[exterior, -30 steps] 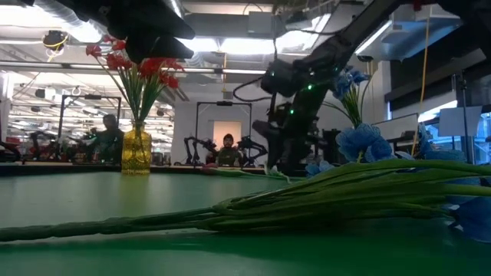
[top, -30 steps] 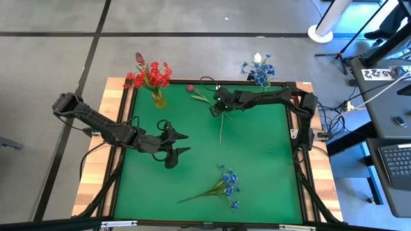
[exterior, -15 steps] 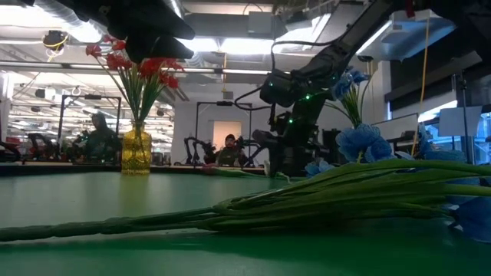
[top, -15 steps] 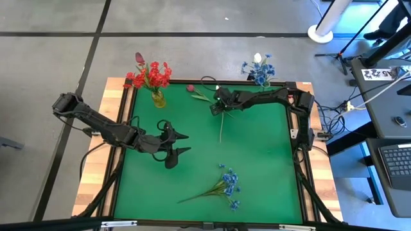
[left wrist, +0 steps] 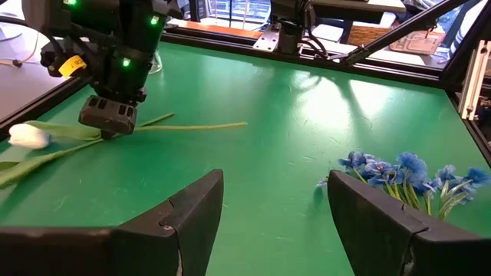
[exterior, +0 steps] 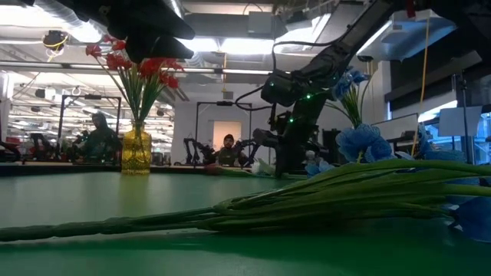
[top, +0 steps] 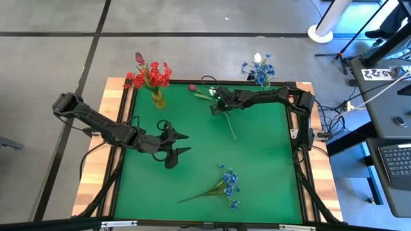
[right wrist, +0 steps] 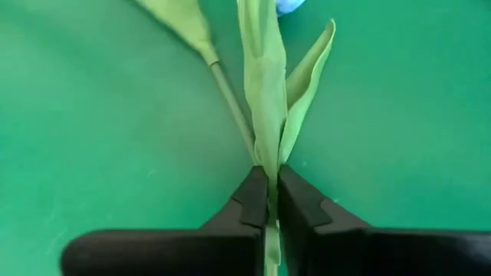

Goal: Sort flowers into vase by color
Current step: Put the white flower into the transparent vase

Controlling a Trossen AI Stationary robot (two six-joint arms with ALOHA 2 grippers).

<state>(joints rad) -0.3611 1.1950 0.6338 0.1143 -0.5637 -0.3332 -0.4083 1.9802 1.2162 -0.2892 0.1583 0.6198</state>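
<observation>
Right wrist view: the right gripper [right wrist: 268, 201] has just pinched shut on the white tulip's stem [right wrist: 265, 115], flat on the green mat [top: 257, 154] near the far edge; its tail has swung sideways. Lift toward the blue vase [top: 260, 76] looks next. Left gripper [top: 180, 143] waits mid-table, fingers apart.

Overhead camera is looking straight down at the green table [top: 257, 160]; low camera is looking level across it. Wrist cameras are sitting close, both showing the white tulip [left wrist: 31, 136].
</observation>
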